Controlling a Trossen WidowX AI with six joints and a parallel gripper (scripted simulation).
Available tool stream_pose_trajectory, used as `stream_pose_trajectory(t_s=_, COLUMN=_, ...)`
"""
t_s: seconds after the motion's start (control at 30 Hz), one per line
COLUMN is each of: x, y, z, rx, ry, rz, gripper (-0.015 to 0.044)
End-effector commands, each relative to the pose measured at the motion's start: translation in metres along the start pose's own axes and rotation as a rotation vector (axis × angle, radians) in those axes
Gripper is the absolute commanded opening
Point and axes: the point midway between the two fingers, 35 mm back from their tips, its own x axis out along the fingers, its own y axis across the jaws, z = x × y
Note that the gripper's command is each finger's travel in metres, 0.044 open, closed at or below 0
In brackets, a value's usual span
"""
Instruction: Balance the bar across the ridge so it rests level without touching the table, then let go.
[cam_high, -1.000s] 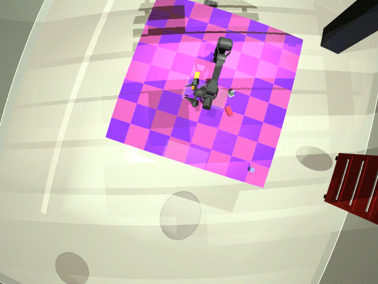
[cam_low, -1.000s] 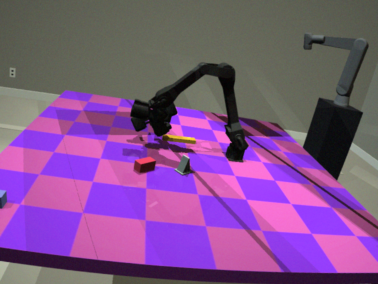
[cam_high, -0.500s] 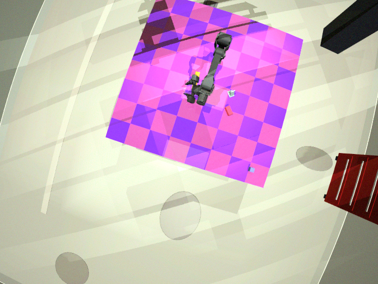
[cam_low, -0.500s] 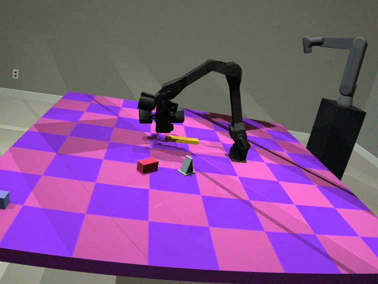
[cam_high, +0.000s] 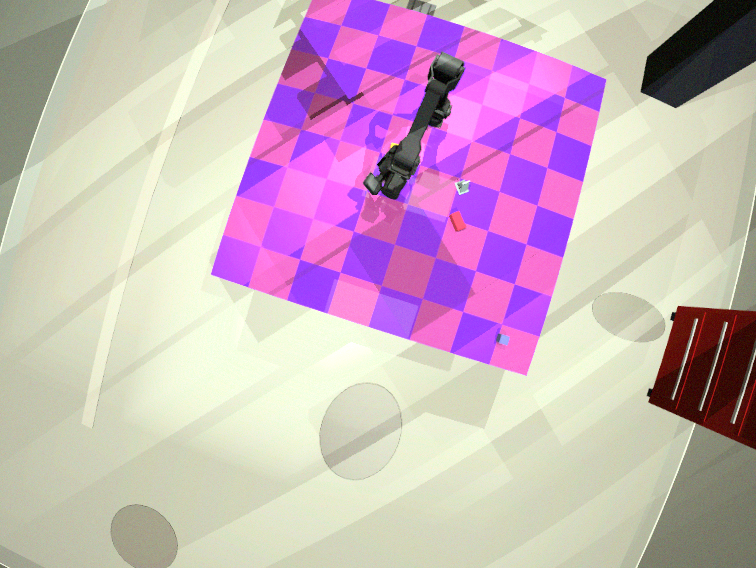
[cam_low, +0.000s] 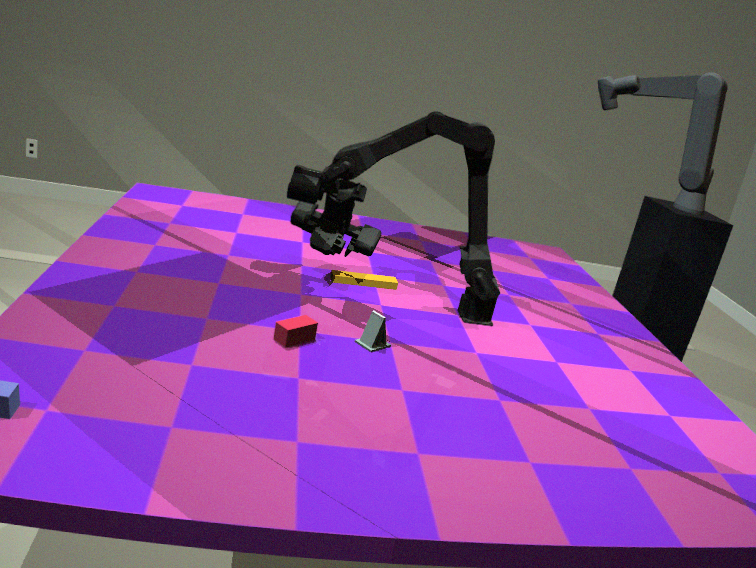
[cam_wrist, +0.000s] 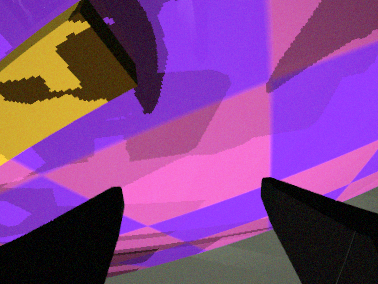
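Going by the exterior view, the surface (cam_high: 411, 268) (cam_low: 351, 403), checked in pink and violet, has its dark edge at the front. A blue block (cam_high: 502, 339) (cam_low: 8, 400) sits nearest, off to the left and partly cut by the frame. Further in, the ridge (cam_high: 462, 186) (cam_low: 373, 331) stands upright on its flat foot with nothing on top. The red block (cam_high: 457, 221) (cam_low: 295, 331) rests just to its left, the two apart.

Beyond them lies the yellow bar (cam_low: 366, 280) (cam_wrist: 40, 95), down on the surface, well off the ridge and crossed by shadow. The fingers (cam_low: 326, 242) are parted and grasp nothing. They hang above the surface near one end of the bar, touching neither it nor the ridge. In the wrist view the bar is at upper left, outside the gap between them. The black arm (cam_high: 421, 125) (cam_low: 478, 201) arches up and over from its foot, to the right of the bar, and covers most of the bar from above.

Behind, a grey arm (cam_low: 708, 128) stands on a black pedestal (cam_low: 669, 268); at far left, an outlet (cam_low: 31, 148) is set in the wall (cam_low: 244, 73).
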Motion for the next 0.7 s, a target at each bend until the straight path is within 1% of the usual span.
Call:
stream_pose_trajectory(t_s=0.0, x=-0.004, y=0.005, z=-0.004, rx=0.146, ry=-0.074, rz=0.033, gripper=0.0315)
stream_pose_trajectory(t_s=0.33, x=-0.014, y=0.023, z=-0.007, rx=0.502, ry=-0.237, rz=0.172, gripper=0.0315)
stream_pose_trajectory(t_s=0.67, x=-0.03, y=0.04, z=-0.01, rx=0.86, ry=-0.371, rz=0.353, gripper=0.0315)
